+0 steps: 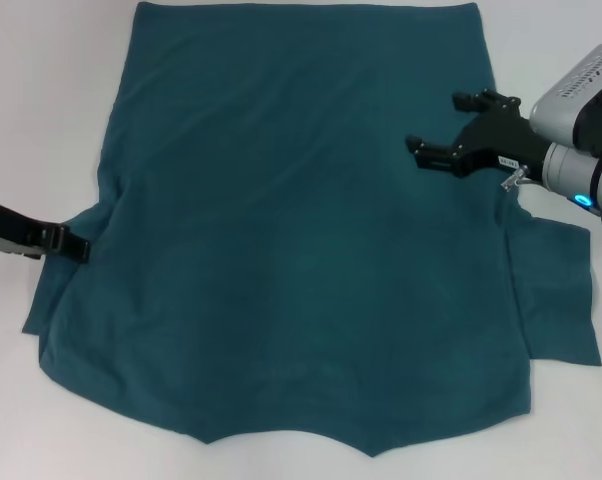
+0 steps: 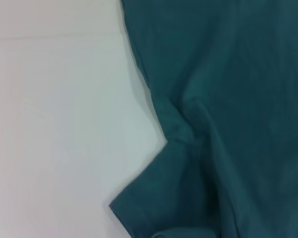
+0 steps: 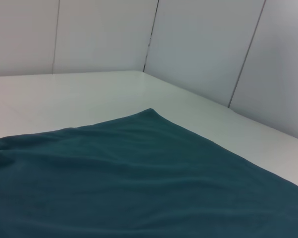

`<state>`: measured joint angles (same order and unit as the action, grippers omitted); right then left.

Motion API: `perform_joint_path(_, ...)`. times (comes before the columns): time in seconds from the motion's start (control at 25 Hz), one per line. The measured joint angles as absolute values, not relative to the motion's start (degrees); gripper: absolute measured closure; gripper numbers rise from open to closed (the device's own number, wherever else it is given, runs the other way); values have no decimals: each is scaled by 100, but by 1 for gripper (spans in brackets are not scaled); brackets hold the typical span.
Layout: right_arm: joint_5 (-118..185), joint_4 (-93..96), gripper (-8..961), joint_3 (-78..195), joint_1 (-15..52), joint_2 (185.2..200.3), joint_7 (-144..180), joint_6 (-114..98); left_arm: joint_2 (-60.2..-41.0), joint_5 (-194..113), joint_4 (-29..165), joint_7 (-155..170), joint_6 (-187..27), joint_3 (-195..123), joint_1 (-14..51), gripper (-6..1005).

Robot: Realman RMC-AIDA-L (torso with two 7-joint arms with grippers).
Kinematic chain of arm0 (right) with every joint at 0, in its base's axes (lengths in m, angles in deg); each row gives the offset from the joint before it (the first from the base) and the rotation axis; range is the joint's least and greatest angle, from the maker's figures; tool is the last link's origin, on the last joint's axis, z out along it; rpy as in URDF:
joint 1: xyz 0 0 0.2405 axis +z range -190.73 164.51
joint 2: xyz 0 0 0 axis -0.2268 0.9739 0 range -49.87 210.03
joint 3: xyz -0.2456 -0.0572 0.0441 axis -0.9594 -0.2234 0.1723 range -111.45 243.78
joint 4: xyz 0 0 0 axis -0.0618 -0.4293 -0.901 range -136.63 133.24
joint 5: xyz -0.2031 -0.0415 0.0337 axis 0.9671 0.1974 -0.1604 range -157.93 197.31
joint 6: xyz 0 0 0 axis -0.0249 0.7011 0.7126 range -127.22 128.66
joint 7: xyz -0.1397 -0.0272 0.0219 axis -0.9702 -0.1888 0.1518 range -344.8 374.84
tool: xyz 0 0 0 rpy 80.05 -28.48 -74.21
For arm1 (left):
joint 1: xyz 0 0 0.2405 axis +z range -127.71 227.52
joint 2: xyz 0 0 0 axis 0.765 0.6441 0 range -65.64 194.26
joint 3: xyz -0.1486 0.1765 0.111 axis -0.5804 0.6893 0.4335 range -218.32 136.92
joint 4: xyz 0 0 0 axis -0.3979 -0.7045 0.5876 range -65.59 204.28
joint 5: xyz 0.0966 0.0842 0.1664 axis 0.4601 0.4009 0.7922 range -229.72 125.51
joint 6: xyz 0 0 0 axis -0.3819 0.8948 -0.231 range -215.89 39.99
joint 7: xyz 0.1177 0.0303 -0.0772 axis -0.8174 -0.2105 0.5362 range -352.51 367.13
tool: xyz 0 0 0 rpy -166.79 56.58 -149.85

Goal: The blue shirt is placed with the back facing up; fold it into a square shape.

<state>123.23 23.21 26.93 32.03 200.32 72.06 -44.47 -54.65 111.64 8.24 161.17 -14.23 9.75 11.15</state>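
Over the flat dark teal-blue cotton T-shirt (image 1: 301, 230) my right claw (image 1: 446, 128) hovers spread — first fold unstarted. Left claw (image 1: 73, 244) at the sleeve edge, grip unclear — next, pinch an edge.

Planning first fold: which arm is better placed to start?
Probably left. The left claw sits at the shirt's edge by the sleeve, low against the table. The right claw is open over the shirt's body, in from its edge, so it would need repositioning.

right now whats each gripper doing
left gripper: at the blue shirt's left sleeve edge, jaws cannot be told.
right gripper: jaws open, empty, over the shirt's right side.
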Motion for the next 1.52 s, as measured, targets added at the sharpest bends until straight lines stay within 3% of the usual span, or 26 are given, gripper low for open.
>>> perform_joint_path(0.64,12322,2282,42,2674,3207,20031,7194,-4446,-5431,11172,1235,15977,-1769,1003,1112,378)
perform_joint_path(1.28,12313,2198,43,2679,3188,20040,7153,-4468,-5464,11167,1337,15956,-1814,1002,1104,495)
perform_joint_path(1.52,12180,2195,43,2680,3136,20040,7138,-4588,-5502,11164,1405,15964,-1745,1069,1081,787)
